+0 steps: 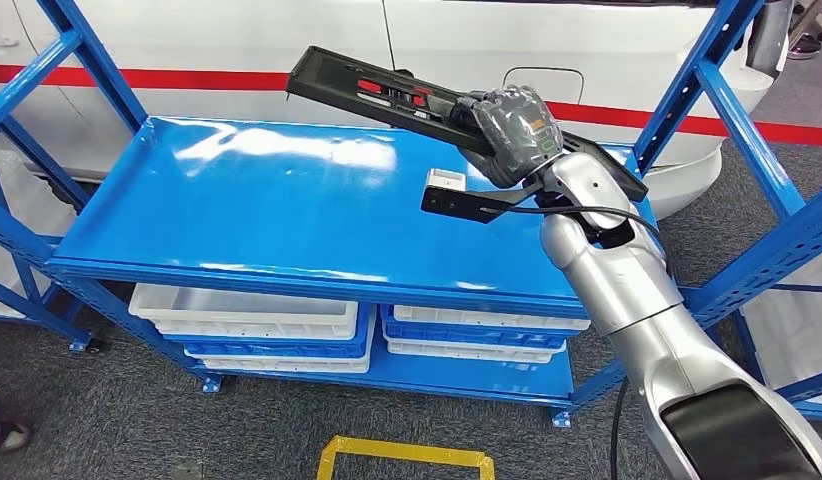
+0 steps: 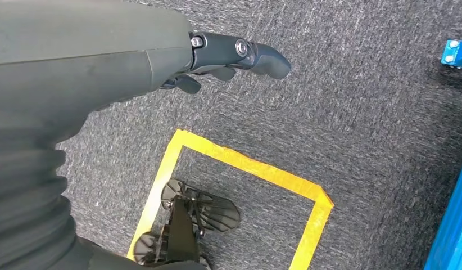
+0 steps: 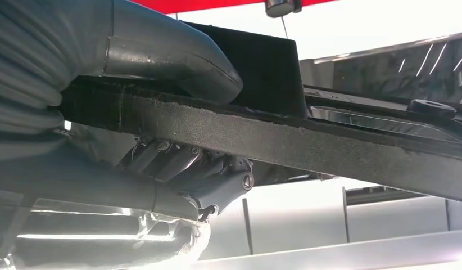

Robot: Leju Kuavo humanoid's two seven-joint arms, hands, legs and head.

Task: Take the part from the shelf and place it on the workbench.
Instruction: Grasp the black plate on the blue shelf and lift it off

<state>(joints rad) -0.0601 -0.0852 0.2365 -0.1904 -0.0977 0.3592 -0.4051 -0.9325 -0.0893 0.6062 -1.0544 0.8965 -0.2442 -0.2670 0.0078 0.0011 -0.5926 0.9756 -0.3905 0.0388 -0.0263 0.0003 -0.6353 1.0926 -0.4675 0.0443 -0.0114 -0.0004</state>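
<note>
A long black part (image 1: 377, 95) with red marks hangs tilted above the blue shelf top (image 1: 277, 200), its far end toward the white car. My right hand (image 1: 515, 130) grips it near its nearer end. In the right wrist view the thumb (image 3: 172, 53) presses on one side of the black part (image 3: 330, 140) and the fingers (image 3: 212, 180) curl under the other. My left hand (image 2: 229, 56) hangs over the grey carpet with fingers loosely extended, holding nothing.
Blue shelf uprights (image 1: 732, 120) stand right and left. White and blue bins (image 1: 257, 320) sit on the lower shelf. A white car with a red stripe (image 1: 187, 78) is behind. A yellow tape square (image 1: 402, 460) marks the floor.
</note>
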